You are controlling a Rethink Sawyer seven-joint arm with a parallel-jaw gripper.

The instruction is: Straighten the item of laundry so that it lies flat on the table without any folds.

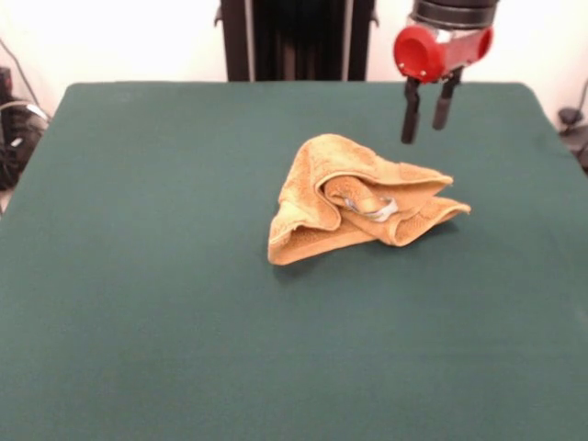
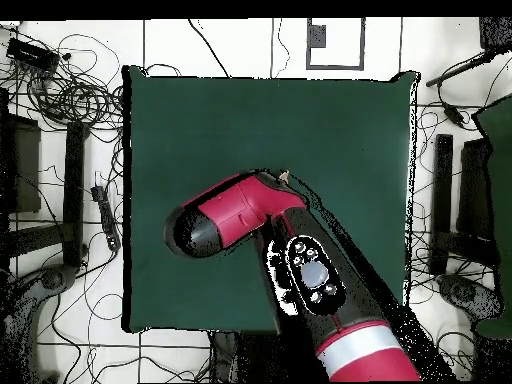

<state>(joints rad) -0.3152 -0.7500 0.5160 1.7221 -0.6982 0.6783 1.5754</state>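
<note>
We see the table, covered in dark green cloth, filling most of the front view, and in the overhead view it is a green rectangle ringed by cables on a pale floor. Over it in the overhead view we see the red and black arm reaching in from the bottom edge, its bulk covering the middle of the table, so that view shows us only a small tip of the towel. In the front view we find the golden-orange towel lying crumpled near the table's middle, a little right of centre, bunched into a rough triangular heap with several layers folded over each other. We see a small grey tag in a fold at the heap's middle. The gripper hangs above the table behind the towel's right part, clear of it; its jaws stand slightly apart, holding nothing.
</note>
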